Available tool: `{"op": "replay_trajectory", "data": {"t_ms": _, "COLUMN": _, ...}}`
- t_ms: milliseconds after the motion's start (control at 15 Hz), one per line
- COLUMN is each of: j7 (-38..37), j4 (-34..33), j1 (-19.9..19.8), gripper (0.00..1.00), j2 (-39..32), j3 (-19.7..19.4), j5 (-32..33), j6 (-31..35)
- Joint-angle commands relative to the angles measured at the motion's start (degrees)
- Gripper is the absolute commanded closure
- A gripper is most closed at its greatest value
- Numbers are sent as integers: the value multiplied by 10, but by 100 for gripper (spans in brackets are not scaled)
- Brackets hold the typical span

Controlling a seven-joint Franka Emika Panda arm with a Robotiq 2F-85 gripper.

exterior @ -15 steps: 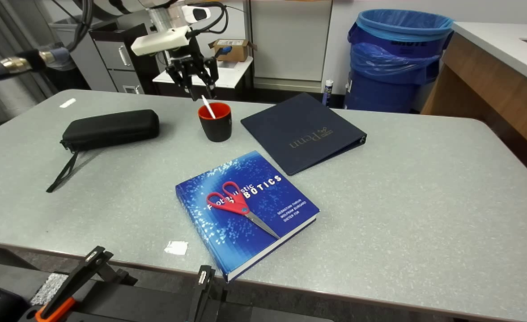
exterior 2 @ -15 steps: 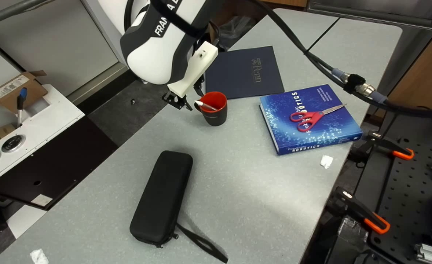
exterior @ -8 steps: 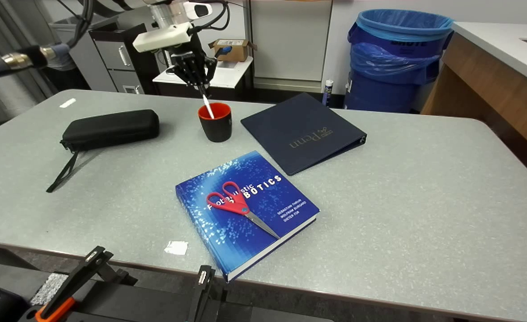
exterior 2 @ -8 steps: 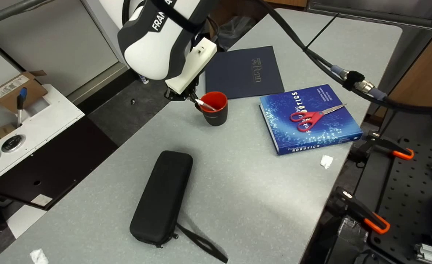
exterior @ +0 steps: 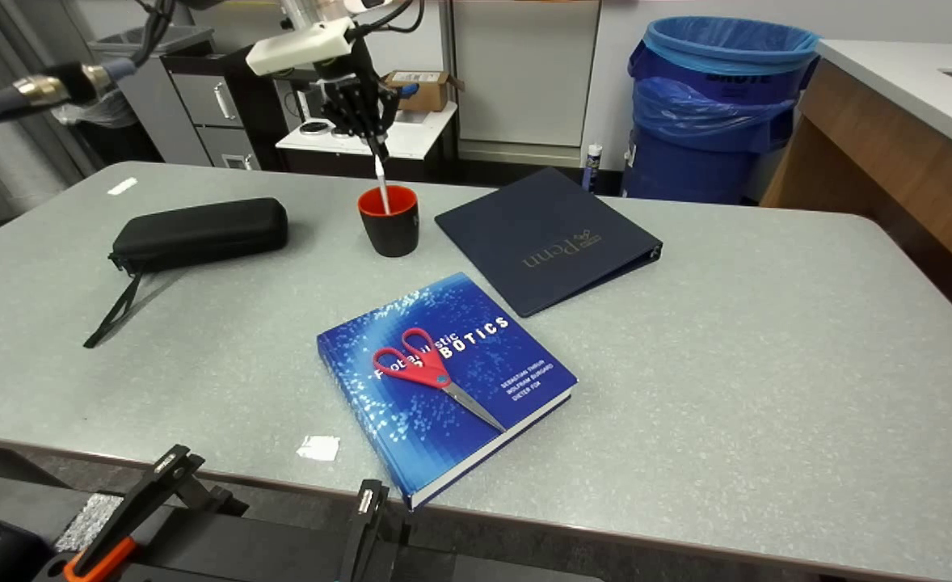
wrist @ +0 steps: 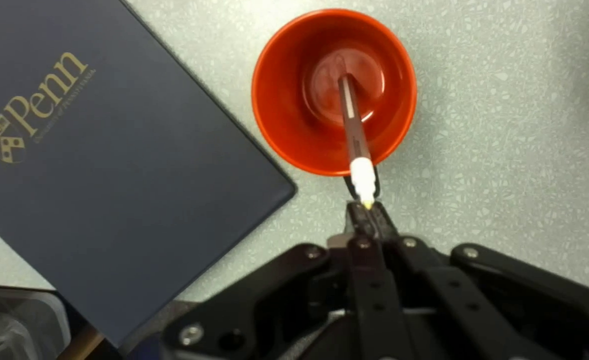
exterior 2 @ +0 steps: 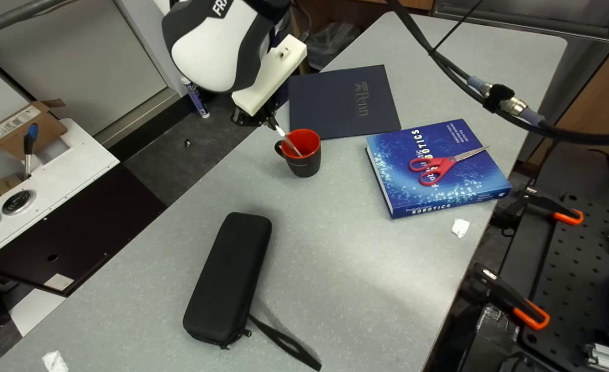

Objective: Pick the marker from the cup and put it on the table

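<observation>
- Closest in, here's the gripper (wrist: pixel 371 220), just the one, with two fingers (wrist: pixel 385 224) pressed close, only a narrow slit between them, and they've got the marker (wrist: pixel 354 125) pinched by its white end, right at the tips!
- One marker, then, and look at the lie of it: tilted, running from the fingertips toward 12 o'clock in the wrist view, the lower end down inside the cup (wrist: pixel 284 90). Touching the bottom? I cannot tell from here.
- One cup, red within and black outside, standing upright on the table (exterior: pixel 726 364).
- Near it, one dark blue binder (exterior: pixel 549 230) lying flat, 3 o'clock from the cup in an exterior view.
- Swing to 9 o'clock there, and it's one black pouch (exterior: pixel 201 233), its single strap (exterior: pixel 116 311) trailing toward 7 o'clock.
- Down at 5 o'clock, one blue book (exterior: pixel 435 412), and on top of it one pair of red-handled scissors (exterior: pixel 427 369), blades aimed at 4 o'clock.
- One table, grey-topped, under cup, binder, pouch and book, with two white patches (exterior: pixel 318 447) on its top and two clamps (exterior 2: pixel 512 297) beside its edge.
- And way out at 2 o'clock from the cup, well apart from it, beyond the table's far edge, one blue bin (exterior: pixel 682 168).
</observation>
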State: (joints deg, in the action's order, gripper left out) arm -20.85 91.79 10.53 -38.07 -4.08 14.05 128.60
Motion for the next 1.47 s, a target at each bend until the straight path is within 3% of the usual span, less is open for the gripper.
{"op": "replay_trajectory", "data": {"t_ms": 0, "j7": 5, "j4": 64, "j1": 1, "gripper": 100, "j2": 89, "j3": 1, "j5": -8, "j6": -11}}
{"op": "replay_trajectory", "data": {"t_ms": 333, "j7": 130, "j4": 140, "j1": -24, "gripper": 100, "j2": 181, "j3": 60, "j5": -61, "j6": -67}}
{"op": "replay_trajectory", "data": {"t_ms": 533, "j7": 158, "j4": 146, "j1": -18, "gripper": 100, "j2": 178, "j3": 73, "j5": -77, "j6": -113}}
{"op": "replay_trajectory", "data": {"t_ms": 1000, "j7": 98, "j4": 46, "j1": 1, "gripper": 100, "j2": -13, "j3": 60, "j5": -60, "j6": -117}}
{"op": "replay_trajectory", "data": {"t_ms": 1333, "j7": 47, "j4": -7, "j1": 18, "gripper": 100, "j2": -79, "j3": 37, "j5": -47, "j6": -80}}
{"op": "replay_trajectory", "data": {"t_ms": 1400, "j7": 35, "j4": -13, "j1": 22, "gripper": 74, "j2": -83, "j3": 32, "j5": -46, "j6": -71}}
